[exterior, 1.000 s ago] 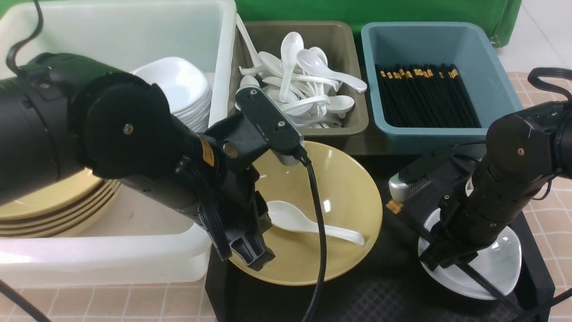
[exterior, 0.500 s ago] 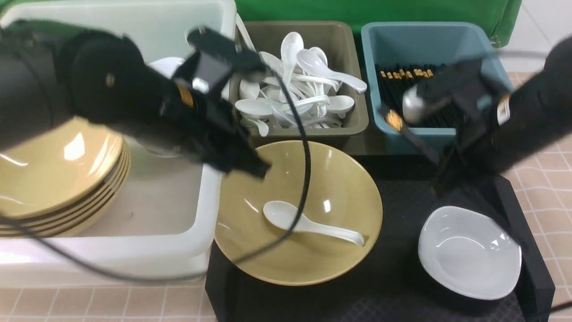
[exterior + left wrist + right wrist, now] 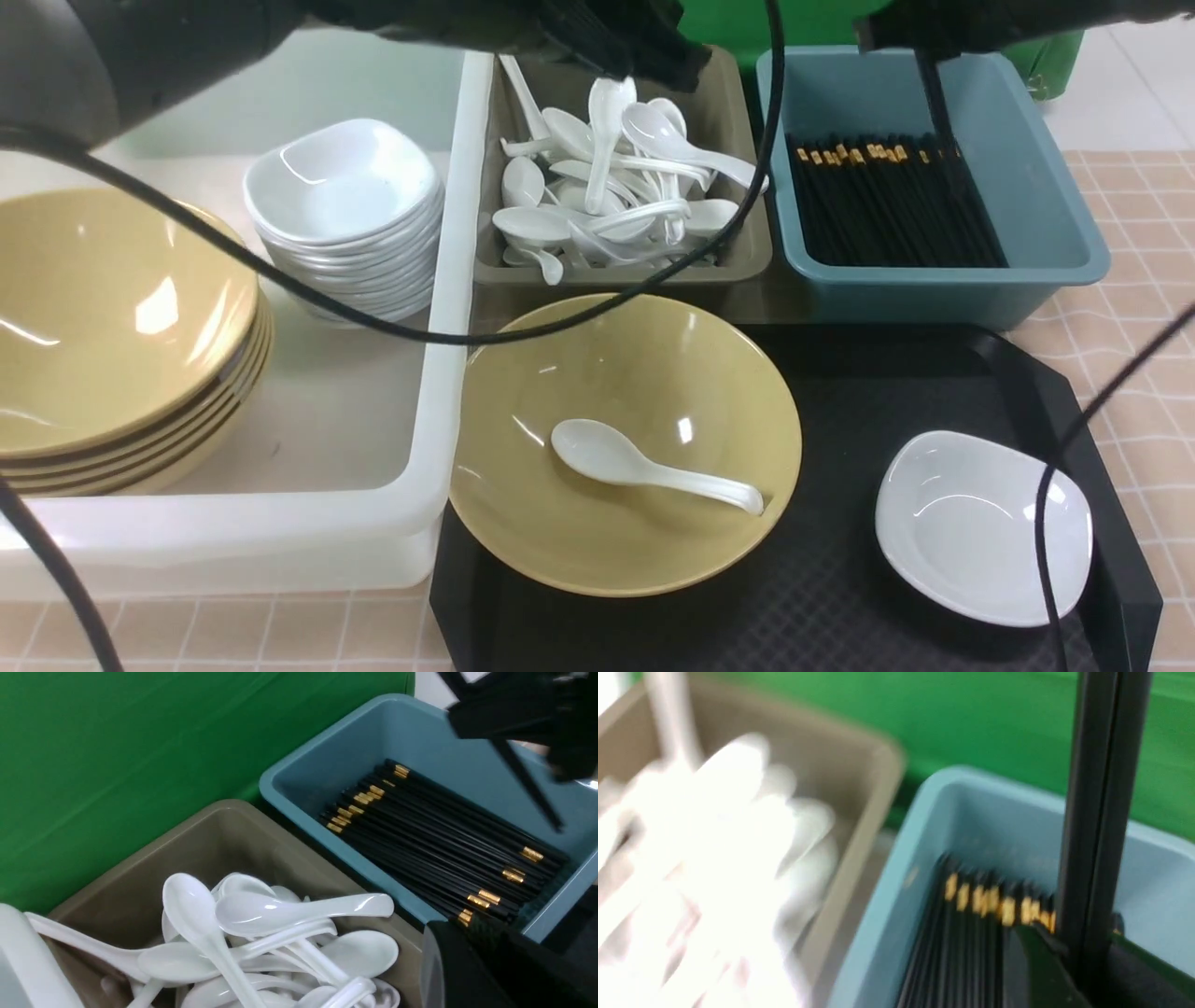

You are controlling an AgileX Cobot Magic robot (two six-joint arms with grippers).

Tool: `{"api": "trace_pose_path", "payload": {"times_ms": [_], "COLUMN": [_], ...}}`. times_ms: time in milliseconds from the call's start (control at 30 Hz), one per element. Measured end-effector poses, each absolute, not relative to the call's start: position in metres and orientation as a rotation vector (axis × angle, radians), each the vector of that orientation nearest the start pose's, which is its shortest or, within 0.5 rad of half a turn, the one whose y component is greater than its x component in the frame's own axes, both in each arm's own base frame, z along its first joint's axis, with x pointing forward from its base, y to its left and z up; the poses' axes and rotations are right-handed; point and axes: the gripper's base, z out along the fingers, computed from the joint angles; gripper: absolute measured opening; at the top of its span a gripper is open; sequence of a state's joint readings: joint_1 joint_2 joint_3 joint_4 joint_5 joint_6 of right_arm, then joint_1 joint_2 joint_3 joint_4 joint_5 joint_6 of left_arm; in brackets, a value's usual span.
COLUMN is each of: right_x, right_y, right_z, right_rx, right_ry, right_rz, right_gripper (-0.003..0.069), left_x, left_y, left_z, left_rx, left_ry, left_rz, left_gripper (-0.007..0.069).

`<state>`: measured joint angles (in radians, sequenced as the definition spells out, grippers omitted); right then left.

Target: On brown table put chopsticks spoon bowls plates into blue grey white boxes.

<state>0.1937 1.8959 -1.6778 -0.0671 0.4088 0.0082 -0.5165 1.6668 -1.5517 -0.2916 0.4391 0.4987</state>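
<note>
The table (image 3: 1134, 233) has a pink checked cloth, and everything sits on it. The biggest thing on it is the white box (image 3: 280, 532). Inside are a bowl stack (image 3: 103, 317) and a plate stack (image 3: 345, 187), each dish sitting inside the next one. That way many dishes fit in a small space.

Next to the white box lies the black tray (image 3: 840, 560). The things not yet sorted wait there. Behind the tray stand the blue box (image 3: 934, 297) and the grey box (image 3: 607, 273), side by side. The blue box has a chopstick pile (image 3: 887, 205), all lying side by side, some with the gold ends at the far side and some at the near side. The grey box has a spoon heap (image 3: 607, 205). Each box takes its own kind of thing — I think that is the whole idea.

On the tray sits one yellow bowl (image 3: 653, 392). A plate (image 3: 980, 532) sits well apart from it, to the right.

The left gripper (image 3: 677, 65) hangs above the far side of the grey box. Its fingers are pressed together, and I can see nothing in them. The right gripper (image 3: 500, 718) hangs above the blue box.

A spoon (image 3: 644, 464) lies inside the yellow bowl. It likely has to come out before the bowl can join its stack.

The right gripper's fingers are closed on the chopsticks (image 3: 936, 103). These point down over the chopstick pile, right above where they belong. To match the pile, they would have to end up lying flat.
</note>
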Motion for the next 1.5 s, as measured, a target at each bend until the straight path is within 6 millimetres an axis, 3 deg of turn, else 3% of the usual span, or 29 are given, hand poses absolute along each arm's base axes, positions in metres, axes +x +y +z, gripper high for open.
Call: {"api": "trace_pose_path", "payload": {"times_ms": [33,67,167,233,267,333,400,467,500,533,633,667,767,833,867,933,1033,1067,1100,1200,1267,1367,1500], "right_x": [0.45,0.466,0.485,0.493,0.493,0.49,0.488,0.478,0.477,0.469,0.453,0.44,0.41,0.399,0.38,0.361,0.341,0.328,0.327,0.303,0.298,0.29,0.3], "right_y": [0.084,0.078,0.07,0.068,0.068,0.068,0.069,0.075,0.075,0.082,0.094,0.104,0.131,0.139,0.152,0.168,0.186,0.201,0.203,0.232,0.239,0.26,0.267], "right_z": [0.318,0.302,0.275,0.255,0.255,0.25,0.255,0.278,0.278,0.297,0.321,0.338,0.367,0.373,0.382,0.381,0.368,0.35,0.347,0.298,0.286,0.251,0.226], "right_rx": [-0.242,-0.196,-0.135,-0.112,-0.11,-0.111,-0.151,-0.311,-0.31,-0.422,-0.599,-0.705,-0.903,-0.957,-1.029,-1.107,-1.204,-1.3,-1.31,-1.566,-1.627,-1.777,-1.803], "right_ry": [2.1,2.117,2.19,2.294,2.313,2.446,2.488,2.539,2.548,2.548,2.546,2.51,2.413,2.386,2.353,2.344,2.364,2.393,2.397,2.436,2.442,2.45,2.437], "right_rz": [0.054,0.058,0.059,0.055,0.055,0.057,0.056,0.067,0.073,0.095,0.137,0.165,0.184,0.185,0.198,0.219,0.251,0.268,0.27,0.284,0.286,0.265,0.172], "right_gripper": [0.0158,0.0158,0.0184,0.0251,0.026,0.0376,0.0412,0.0484,0.0488,0.0503,0.0512,0.0513,0.0515,0.0515,0.0515,0.0515,0.0515,0.0515,0.0515,0.0516,0.0516,0.0516,0.0516], "left_x": [0.34,0.339,0.333,0.325,0.324,0.313,0.307,0.295,0.294,0.285,0.274,0.264,0.242,0.234,0.223,0.212,0.203,0.199,0.199,0.199,0.199,0.201,0.201], "left_y": [-0.206,-0.206,-0.203,-0.2,-0.199,-0.19,-0.185,-0.171,-0.17,-0.159,-0.141,-0.124,-0.091,-0.08,-0.069,-0.06,-0.057,-0.057,-0.057,-0.06,-0.061,-0.064,-0.066], "left_z": [0.376,0.372,0.363,0.359,0.358,0.357,0.359,0.362,0.363,0.367,0.372,0.376,0.37,0.366,0.358,0.35,0.336,0.327,0.328,0.317,0.317,0.319,0.32], "left_rx": [0.819,0.846,0.936,1.005,1.018,1.06,1.071,1.06,1.056,1.021,0.961,0.906,0.786,0.738,0.675,0.613,0.579,0.568,0.567,0.536,0.532,0.535,0.549], "left_ry": [1.863,1.895,1.991,2.064,2.08,2.171,2.198,2.239,2.239,2.253,2.273,2.287,2.346,2.367,2.386,2.388,2.378,2.356,2.354,2.315,2.302,2.255,2.244], "left_rz": [-0.302,-0.301,-0.285,-0.269,-0.264,-0.226,-0.199,-0.123,-0.117,-0.086,-0.053,-0.038,-0.031,-0.036,-0.065,-0.099,-0.133,-0.154,-0.154,-0.209,-0.221,-0.253,-0.275], "left_gripper": [0.0002,0.0002,0.0002,0.0002,0.0002,0.0002,0.0002,0.0002,0.0002,0.0002,0.0002,0.0002,0.0002,0.0002,0.0002,0.0002,0.0002,0.0002,0.0002,0.0002,0.0002,0.0002,0.0002]}}
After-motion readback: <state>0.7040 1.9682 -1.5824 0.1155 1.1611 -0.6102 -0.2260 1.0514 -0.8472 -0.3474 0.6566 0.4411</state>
